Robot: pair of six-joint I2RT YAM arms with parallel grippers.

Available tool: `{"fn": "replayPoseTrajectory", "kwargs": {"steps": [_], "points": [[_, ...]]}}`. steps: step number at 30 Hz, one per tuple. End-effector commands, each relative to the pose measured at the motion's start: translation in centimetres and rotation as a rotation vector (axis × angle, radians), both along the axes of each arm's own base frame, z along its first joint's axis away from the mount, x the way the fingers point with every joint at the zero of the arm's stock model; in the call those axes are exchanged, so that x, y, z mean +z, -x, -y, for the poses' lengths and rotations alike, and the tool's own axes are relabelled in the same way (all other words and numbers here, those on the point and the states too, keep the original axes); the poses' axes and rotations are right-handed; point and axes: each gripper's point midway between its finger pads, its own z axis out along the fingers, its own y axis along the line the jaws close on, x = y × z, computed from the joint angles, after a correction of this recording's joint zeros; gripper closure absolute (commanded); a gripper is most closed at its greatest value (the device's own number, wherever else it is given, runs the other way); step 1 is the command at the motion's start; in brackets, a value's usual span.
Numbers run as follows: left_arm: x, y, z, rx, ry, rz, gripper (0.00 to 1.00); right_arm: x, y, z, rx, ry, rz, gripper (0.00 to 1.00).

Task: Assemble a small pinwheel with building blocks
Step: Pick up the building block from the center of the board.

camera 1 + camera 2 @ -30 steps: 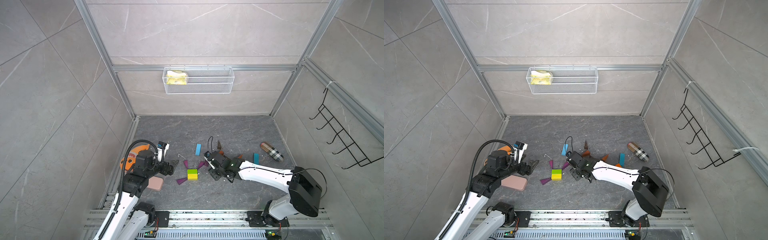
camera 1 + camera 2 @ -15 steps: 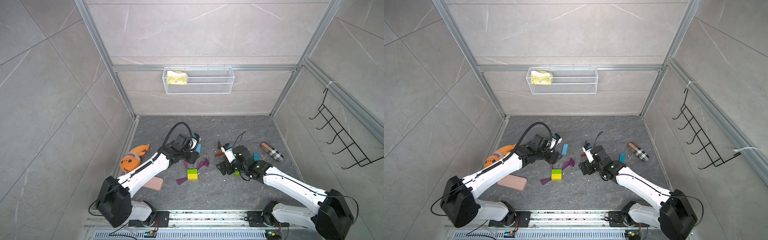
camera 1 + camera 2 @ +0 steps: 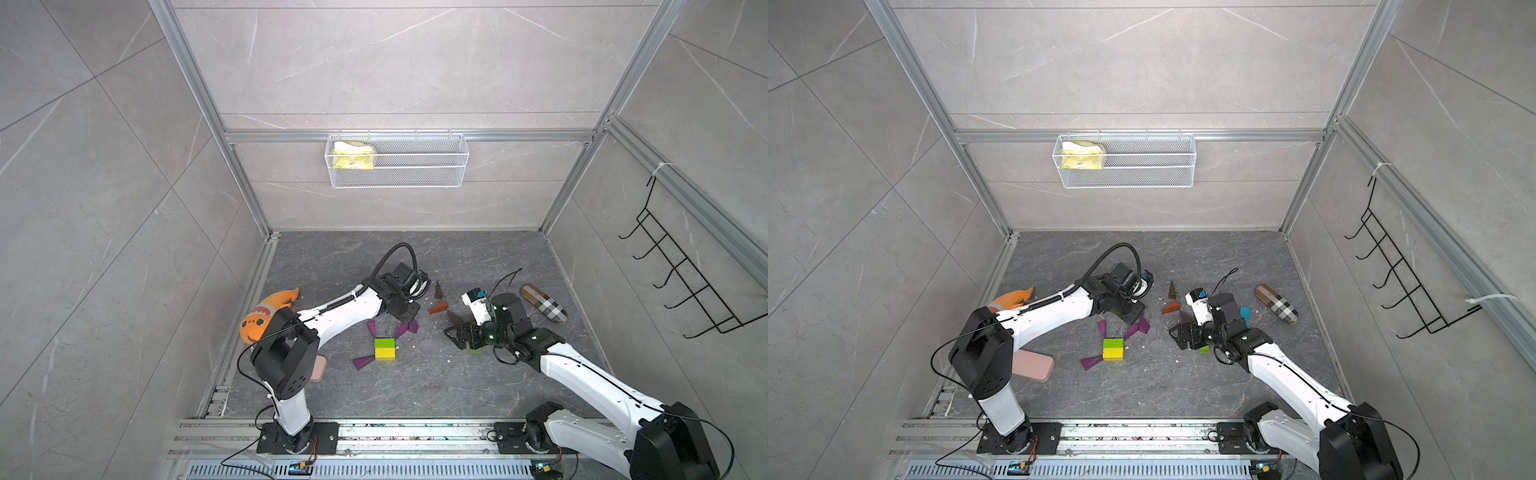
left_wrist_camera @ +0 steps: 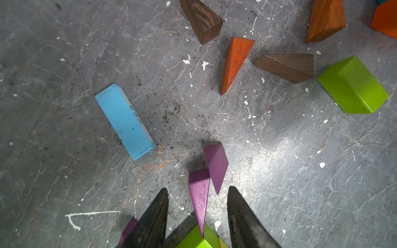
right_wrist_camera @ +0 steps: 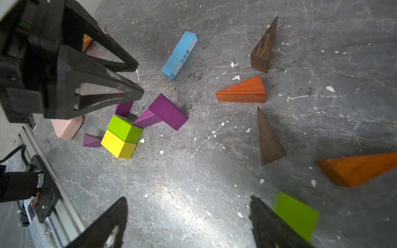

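A green brick and a yellow brick (image 3: 385,348) (image 5: 121,137) lie joined mid-floor, with purple wedges (image 3: 407,328) (image 3: 1091,363) around them. My left gripper (image 4: 198,189) (image 3: 405,309) is partly open and closing, in the air near the purple wedges. My right gripper (image 5: 189,197) (image 3: 457,332) is wide open over bare floor. A loose green brick (image 5: 296,214) (image 4: 353,85) lies just outside one of its fingers. Orange wedges (image 5: 242,90) (image 5: 356,169), brown wedges (image 5: 269,137) (image 5: 263,47) and a blue bar (image 4: 125,121) lie scattered between the arms.
An orange plush fish (image 3: 266,316) and a pink case (image 3: 1034,365) lie by the left wall. A plaid pouch (image 3: 543,303) and a teal bar (image 3: 1245,314) sit at the right. A wire basket (image 3: 397,160) hangs on the back wall, a hook rack (image 3: 681,282) on the right wall.
My left arm has swung from the left edge over to the purple wedges, its jaws narrowing. My right gripper has opened wide and drawn back to the right.
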Motion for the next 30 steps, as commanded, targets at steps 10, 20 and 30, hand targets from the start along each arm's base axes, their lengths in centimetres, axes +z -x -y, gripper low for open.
{"fn": "replayPoseTrajectory", "kwargs": {"steps": [10,20,30], "points": [[-2.3,-0.1,1.4,-0.02,-0.054,-0.061,0.68,0.0,0.3,-0.4,0.018,-0.064,-0.014,0.11],[-3.6,1.1,2.1,-0.043,-0.051,-0.119,0.83,0.0,-0.1,-0.5,0.022,-0.066,-0.026,0.1],[-0.6,3.7,4.8,-0.139,0.162,-0.181,1.0,0.6,-0.8,-0.1,0.031,-0.007,-0.011,0.12]]}}
